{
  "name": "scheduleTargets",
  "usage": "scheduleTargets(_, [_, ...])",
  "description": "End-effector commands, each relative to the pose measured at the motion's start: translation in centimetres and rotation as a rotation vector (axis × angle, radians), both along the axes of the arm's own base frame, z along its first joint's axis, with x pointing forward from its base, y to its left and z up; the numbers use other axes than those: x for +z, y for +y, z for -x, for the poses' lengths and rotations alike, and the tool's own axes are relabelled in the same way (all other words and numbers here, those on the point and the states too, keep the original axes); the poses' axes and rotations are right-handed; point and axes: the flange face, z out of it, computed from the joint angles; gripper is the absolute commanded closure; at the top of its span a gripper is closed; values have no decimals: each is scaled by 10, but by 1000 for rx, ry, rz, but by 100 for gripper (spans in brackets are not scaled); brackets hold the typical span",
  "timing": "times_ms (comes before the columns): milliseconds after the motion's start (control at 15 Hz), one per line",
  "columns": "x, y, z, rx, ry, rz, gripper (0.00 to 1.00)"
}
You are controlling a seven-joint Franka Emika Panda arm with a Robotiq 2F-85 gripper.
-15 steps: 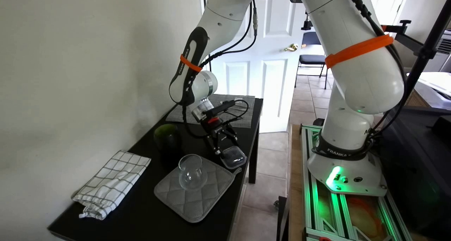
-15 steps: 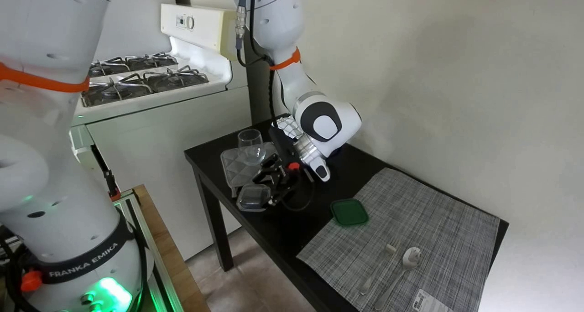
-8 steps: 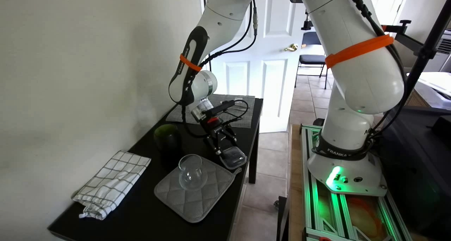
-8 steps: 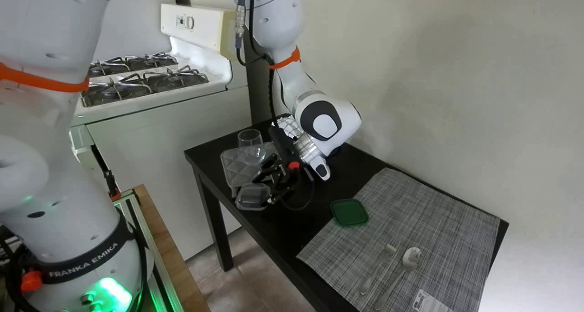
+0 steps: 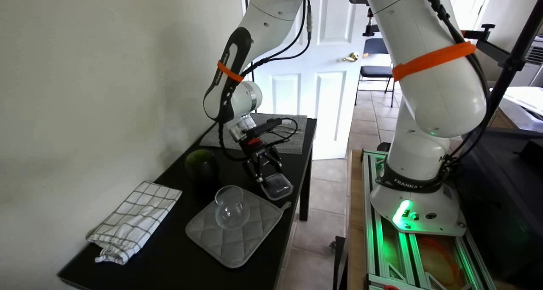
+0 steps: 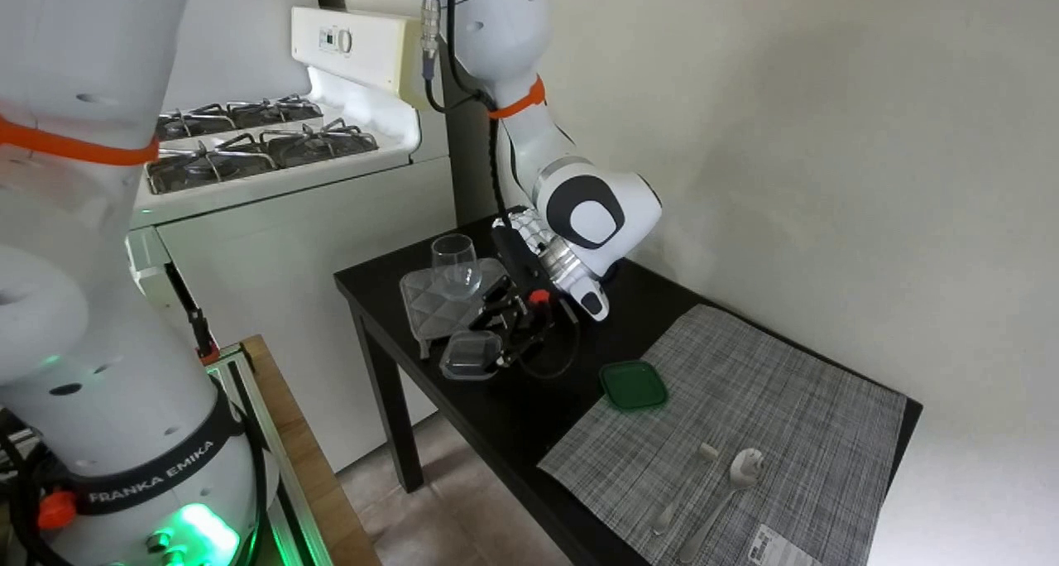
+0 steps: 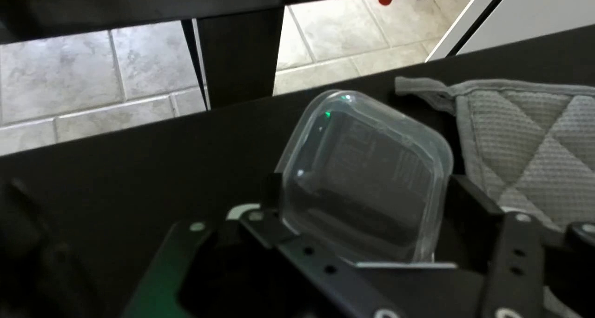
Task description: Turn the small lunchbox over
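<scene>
The small lunchbox (image 7: pixel 367 160), a clear rounded square of plastic, sits between the fingers in the wrist view. One finger (image 7: pixel 273 188) presses its left wall and the opposite finger (image 7: pixel 479 197) lies against its right wall, so my gripper (image 7: pixel 365 188) is shut on it. In an exterior view the lunchbox (image 5: pixel 278 186) shows at the tips of my gripper (image 5: pixel 269 174), near the table's edge and beside the grey pot holder. It looks slightly tilted in the wrist view. Whether it touches the table or hangs just above, I cannot tell.
A glass (image 5: pixel 231 211) stands on the grey pot holder (image 5: pixel 225 252). Behind are a dark green cup (image 5: pixel 201 167) and a checked cloth (image 5: pixel 135 222). A green lid (image 6: pixel 634 385) lies by the grey placemat (image 6: pixel 769 417), which carries a spoon (image 6: pixel 728 500) and a fork (image 6: pixel 687 491).
My fingers have drawn in on the lunchbox. Over the last half second gripper and lunchbox have shifted together, slightly upward and further in from the table's edge.
</scene>
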Motion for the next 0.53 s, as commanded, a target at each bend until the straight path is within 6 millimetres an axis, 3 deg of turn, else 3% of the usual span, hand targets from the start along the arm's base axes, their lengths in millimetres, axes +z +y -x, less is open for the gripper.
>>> scheduleTargets(0, [46,-7,10,9,-176,74,39])
scheduleTargets(267, [84,4,34,58,-367,140,39])
scheduleTargets(467, [100,19,61,115,-504,193,39])
